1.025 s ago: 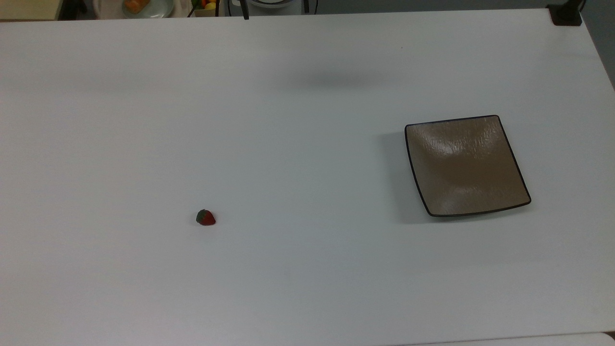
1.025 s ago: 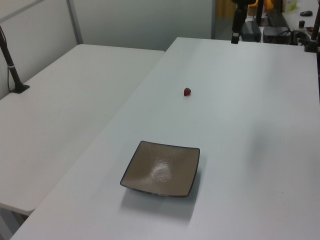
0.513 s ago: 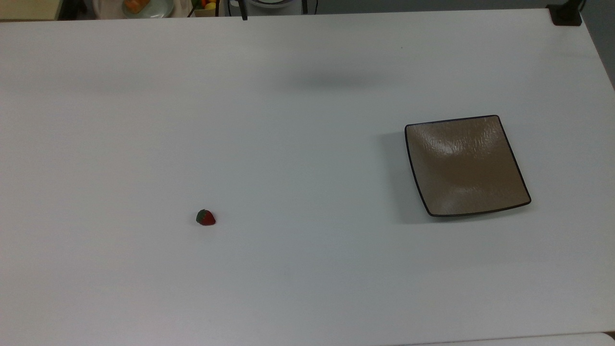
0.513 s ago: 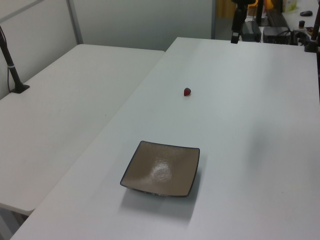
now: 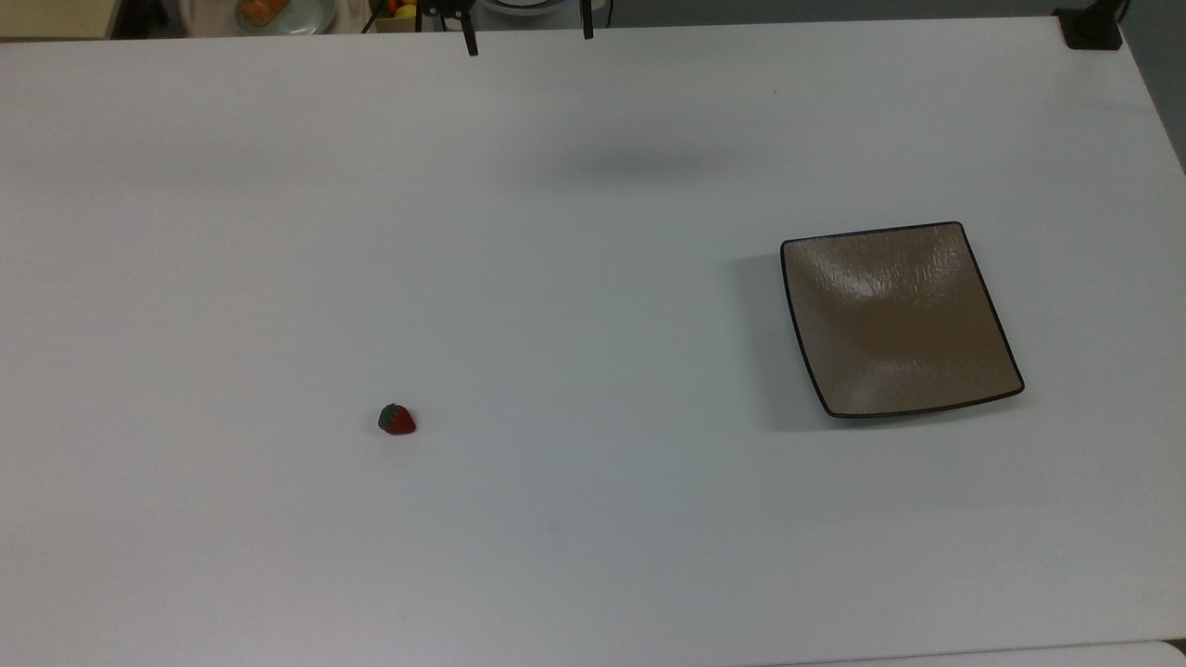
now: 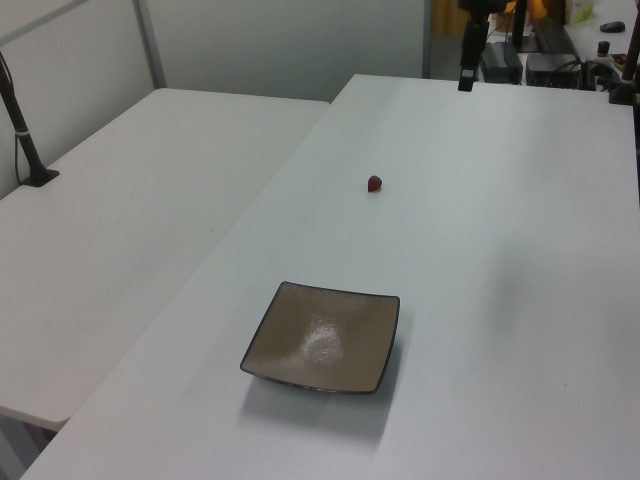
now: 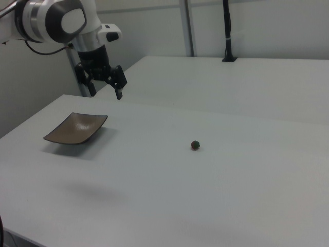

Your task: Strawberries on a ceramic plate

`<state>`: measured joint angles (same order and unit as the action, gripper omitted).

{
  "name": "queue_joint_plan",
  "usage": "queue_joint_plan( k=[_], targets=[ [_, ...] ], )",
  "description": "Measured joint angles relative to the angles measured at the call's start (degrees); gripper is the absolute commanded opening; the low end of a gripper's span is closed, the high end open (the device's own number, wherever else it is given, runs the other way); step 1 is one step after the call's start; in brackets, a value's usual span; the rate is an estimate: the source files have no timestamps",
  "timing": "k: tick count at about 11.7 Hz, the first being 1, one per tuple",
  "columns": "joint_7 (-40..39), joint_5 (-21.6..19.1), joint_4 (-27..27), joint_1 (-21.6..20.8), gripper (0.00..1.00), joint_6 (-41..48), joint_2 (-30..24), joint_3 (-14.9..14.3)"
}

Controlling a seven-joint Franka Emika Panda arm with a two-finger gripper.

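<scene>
A tiny red strawberry (image 5: 397,420) with a dark green cap lies on the white table (image 5: 593,232), toward the top view's left. It appears again in the left view (image 6: 374,183) and the right view (image 7: 195,145). The square tan-brown ceramic plate (image 5: 899,320) with a thin black rim sits bare toward the top view's right, well apart from the berry. The plate is also in the left view (image 6: 322,336) and the right view (image 7: 77,127). My gripper (image 7: 106,91) hangs open and holds nothing, high above the table near the far edge. Its fingertips (image 5: 473,44) poke in at the top view's upper edge.
A round pale plate with orange food (image 5: 278,11) sits beyond the table's far edge in the top view. A black clamp (image 5: 1093,28) grips the top view's upper right corner. A second white table (image 6: 150,200) adjoins in the left view, with a black pole (image 6: 25,140).
The gripper's fingertips have come slightly further into the top view's upper edge. Strawberry and plate have not moved.
</scene>
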<state>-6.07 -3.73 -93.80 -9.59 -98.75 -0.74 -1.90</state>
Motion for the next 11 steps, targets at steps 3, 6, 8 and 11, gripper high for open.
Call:
queue_joint_plan(
  k=[3, 6, 8, 11],
  targets=[
    [-13.70, 0.00, 0.00, 0.54, 1.00, -0.01, 0.23, -0.21],
    [-20.28, 0.00, -0.01, 1.22, 1.00, -0.01, 0.40, -0.41],
    [-20.80, 0.00, 0.11, 1.50, 1.00, -0.01, 1.34, -0.66],
    [-20.92, -0.01, 1.85, 2.63, 1.00, -0.88, 4.25, -2.47]
  ],
)
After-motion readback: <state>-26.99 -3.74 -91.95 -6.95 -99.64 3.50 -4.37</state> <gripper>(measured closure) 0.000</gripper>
